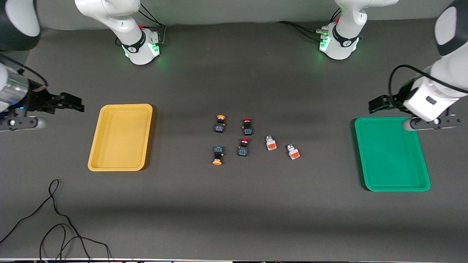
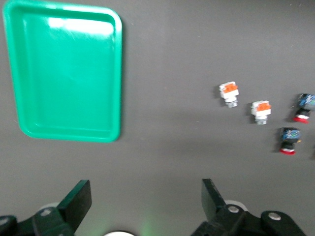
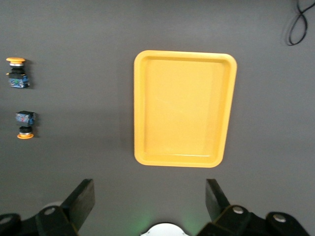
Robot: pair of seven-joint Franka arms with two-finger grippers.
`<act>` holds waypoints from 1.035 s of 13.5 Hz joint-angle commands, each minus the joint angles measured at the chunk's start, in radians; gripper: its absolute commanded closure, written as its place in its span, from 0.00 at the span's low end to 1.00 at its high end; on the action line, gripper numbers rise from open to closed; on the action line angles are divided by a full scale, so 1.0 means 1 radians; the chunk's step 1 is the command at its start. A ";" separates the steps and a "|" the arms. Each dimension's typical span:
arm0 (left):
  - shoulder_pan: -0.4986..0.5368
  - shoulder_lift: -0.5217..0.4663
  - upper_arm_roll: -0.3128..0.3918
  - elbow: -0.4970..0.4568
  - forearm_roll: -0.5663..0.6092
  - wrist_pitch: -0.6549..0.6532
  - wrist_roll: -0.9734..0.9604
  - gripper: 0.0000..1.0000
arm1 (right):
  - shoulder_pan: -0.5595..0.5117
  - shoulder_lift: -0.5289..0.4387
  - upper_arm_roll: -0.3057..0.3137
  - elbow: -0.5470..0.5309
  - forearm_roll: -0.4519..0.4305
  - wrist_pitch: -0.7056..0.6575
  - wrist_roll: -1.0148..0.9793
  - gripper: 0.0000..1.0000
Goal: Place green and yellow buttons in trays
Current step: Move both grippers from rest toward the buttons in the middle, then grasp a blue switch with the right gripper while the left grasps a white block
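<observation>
Two dark switches with yellow-orange caps (image 1: 219,124) (image 1: 218,155) lie mid-table, and show in the right wrist view (image 3: 17,73) (image 3: 24,125). Two white switches with orange-red blocks (image 1: 270,143) (image 1: 293,151) lie beside them toward the left arm's end, and show in the left wrist view (image 2: 229,93) (image 2: 261,111). The yellow tray (image 1: 120,137) (image 3: 182,108) and the green tray (image 1: 391,153) (image 2: 64,73) hold nothing. My left gripper (image 1: 376,104) (image 2: 146,201) is open and empty over bare table by the green tray's corner. My right gripper (image 1: 73,104) (image 3: 149,199) is open and empty over bare table beside the yellow tray.
Two dark switches with red caps (image 1: 247,126) (image 1: 244,147) lie between the yellow-capped and white ones, and show in the left wrist view (image 2: 302,107) (image 2: 289,140). A black cable (image 1: 55,219) (image 3: 298,24) loops on the table nearer the front camera than the yellow tray.
</observation>
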State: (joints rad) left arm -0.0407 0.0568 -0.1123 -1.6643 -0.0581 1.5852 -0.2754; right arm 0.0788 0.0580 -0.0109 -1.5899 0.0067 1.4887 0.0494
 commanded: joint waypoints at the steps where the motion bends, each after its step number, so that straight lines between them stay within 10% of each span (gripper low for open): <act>1: -0.047 0.069 -0.070 0.029 -0.003 0.030 -0.215 0.00 | 0.082 -0.035 0.000 -0.060 0.009 0.025 0.123 0.00; 14: -0.192 0.486 -0.086 -0.081 0.044 0.571 -0.548 0.00 | 0.717 0.066 -0.001 -0.300 0.036 0.510 0.978 0.00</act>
State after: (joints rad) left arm -0.2170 0.5211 -0.2047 -1.7129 -0.0281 2.0829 -0.7755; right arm 0.7568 0.0854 0.0033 -1.8978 0.0416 1.9623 0.9849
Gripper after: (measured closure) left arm 0.000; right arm 0.000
